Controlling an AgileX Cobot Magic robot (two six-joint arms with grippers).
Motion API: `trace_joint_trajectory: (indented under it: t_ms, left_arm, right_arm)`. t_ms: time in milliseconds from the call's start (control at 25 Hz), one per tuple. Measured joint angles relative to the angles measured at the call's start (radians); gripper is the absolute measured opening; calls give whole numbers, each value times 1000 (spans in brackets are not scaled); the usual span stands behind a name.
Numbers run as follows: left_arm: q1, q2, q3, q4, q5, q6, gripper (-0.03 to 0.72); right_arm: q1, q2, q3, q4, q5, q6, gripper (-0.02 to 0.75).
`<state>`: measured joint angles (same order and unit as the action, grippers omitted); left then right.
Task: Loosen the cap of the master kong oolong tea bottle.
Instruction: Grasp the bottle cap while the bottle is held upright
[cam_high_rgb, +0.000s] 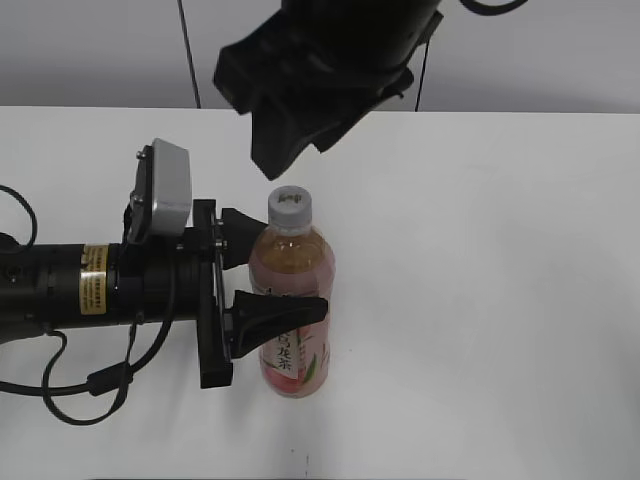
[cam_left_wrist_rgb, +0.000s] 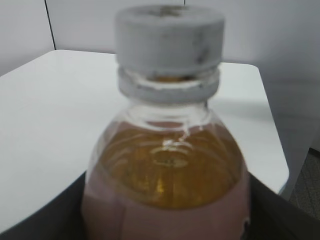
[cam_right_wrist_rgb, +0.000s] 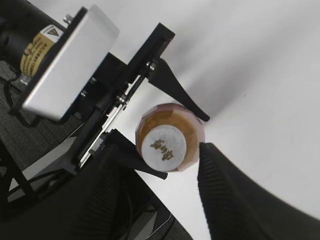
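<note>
The master kong oolong tea bottle (cam_high_rgb: 292, 300) stands straight up on the white table (cam_high_rgb: 500, 300), held tight around its middle by the left gripper (cam_high_rgb: 278, 275), and the cap (cam_right_wrist_rgb: 163, 148) sits right below the right gripper (cam_right_wrist_rgb: 160, 172), whose jaws are wide apart.

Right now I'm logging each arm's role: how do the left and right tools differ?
The left tool reaches in sideways and clamps the bottle at its body; the right tool hangs above the cap, open, touching nothing. Both are black and centred on the same bottle.
</note>
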<state>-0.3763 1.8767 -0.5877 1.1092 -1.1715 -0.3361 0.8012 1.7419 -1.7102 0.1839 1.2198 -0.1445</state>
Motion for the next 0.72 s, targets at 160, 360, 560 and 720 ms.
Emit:
trace_joint_trajectory:
  t_ms: [160,360,560,720]
  left_arm:
    - [0,0,0,0,0,0,463]
    - [0,0,0,0,0,0,463]
    - [0,0,0,0,0,0,463]
    - [0,0,0,0,0,0,463]
  right_arm:
    - [0,0,19,12,1,6,388]
    - [0,7,20,17,1,9,388]
    - [0,44,20,15,1,4,412]
    - [0,46,20,14,1,-8,449]
